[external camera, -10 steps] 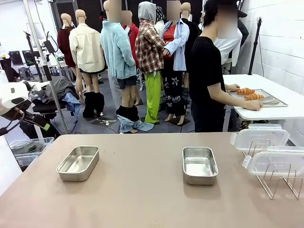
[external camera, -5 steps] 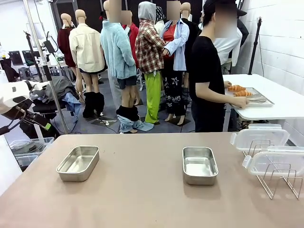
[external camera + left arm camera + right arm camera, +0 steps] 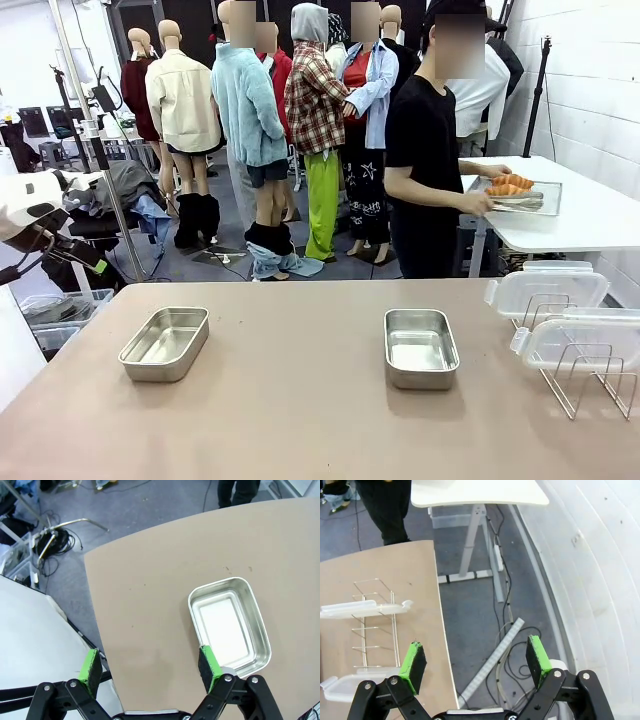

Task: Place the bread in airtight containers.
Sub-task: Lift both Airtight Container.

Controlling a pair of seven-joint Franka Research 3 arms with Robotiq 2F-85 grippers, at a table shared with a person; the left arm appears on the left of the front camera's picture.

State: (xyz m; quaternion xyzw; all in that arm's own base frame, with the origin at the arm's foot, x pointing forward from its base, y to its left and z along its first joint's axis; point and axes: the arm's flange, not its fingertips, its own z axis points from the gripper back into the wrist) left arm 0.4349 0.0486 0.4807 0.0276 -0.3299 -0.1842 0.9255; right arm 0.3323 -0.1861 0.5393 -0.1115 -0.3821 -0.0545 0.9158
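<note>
The bread (image 3: 510,184), two golden croissant-shaped rolls, lies side by side on a flat steel tray (image 3: 540,200). A person (image 3: 425,150) in a black T-shirt holds the tray in both hands at the far side, next to a second, white counter (image 3: 590,225) and well apart from the brown counter (image 3: 300,400) in front. On the brown counter stand the two airtight containers, both uncovered and with nothing inside: the left tub (image 3: 165,343) toward the robot's left and the right tub (image 3: 421,347) near the middle, well apart from each other. Their two clear white-rimmed lids (image 3: 548,290) rest on a wire rack (image 3: 590,385) at the counter's right edge, one behind the other. In the left wrist view the left gripper (image 3: 150,666) hangs above the counter's edge, its jaws released and spread wide around nothing, with one green pad just overlapping the rim of the left tub below. In the right wrist view the right gripper (image 3: 476,661) hovers past the counter's right edge over grey floor and cables, jaws likewise released and holding nothing, the rack and lids off to one side.
</note>
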